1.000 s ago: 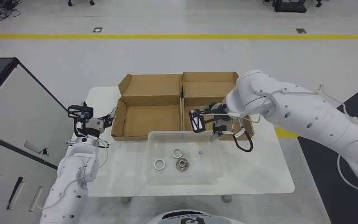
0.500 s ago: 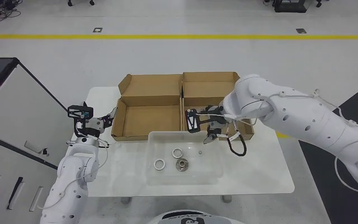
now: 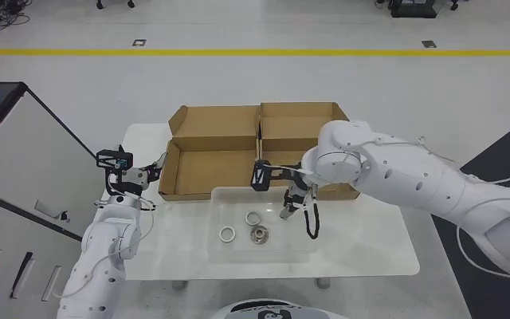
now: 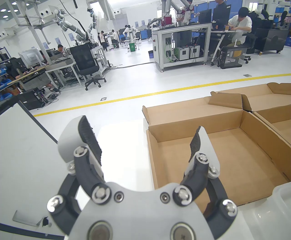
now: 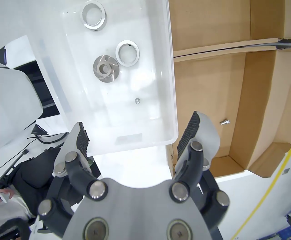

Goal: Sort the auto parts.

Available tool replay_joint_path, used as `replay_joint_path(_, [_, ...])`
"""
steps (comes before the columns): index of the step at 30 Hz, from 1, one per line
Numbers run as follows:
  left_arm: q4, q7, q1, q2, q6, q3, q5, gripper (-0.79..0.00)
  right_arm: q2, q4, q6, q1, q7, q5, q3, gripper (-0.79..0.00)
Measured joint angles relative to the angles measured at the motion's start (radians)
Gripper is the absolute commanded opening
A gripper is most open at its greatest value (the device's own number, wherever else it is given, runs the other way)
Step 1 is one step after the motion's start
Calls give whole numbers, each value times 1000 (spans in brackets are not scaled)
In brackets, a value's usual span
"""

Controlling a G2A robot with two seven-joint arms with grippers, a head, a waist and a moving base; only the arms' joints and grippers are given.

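Auto parts lie in a clear bin beneath the right tool.

We see the right tool spread wide with nothing between its fingers, hanging over the bin's end beside the right cardboard box. Just past its fingertips a small pin rests on the bin floor. Farther out sits a flanged hub just beside a ring, and a second ring lies farthest from the tool. Another pin lies in the right cardboard box, close to the tool's box-side finger. Our left tool is likewise spread and empty above the counter, with the left cardboard box open just ahead of its fingertips.
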Motion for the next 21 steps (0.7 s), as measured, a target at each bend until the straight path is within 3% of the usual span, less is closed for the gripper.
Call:
replay_joint_path(8, [0, 0, 0, 0, 0, 0, 0, 0, -10, -31, -10, -29, 25, -34, 7, 0])
replay_joint_path(21, [0, 0, 0, 0, 0, 0, 0, 0, 57, -161, -37, -97, 70, -69, 80, 0])
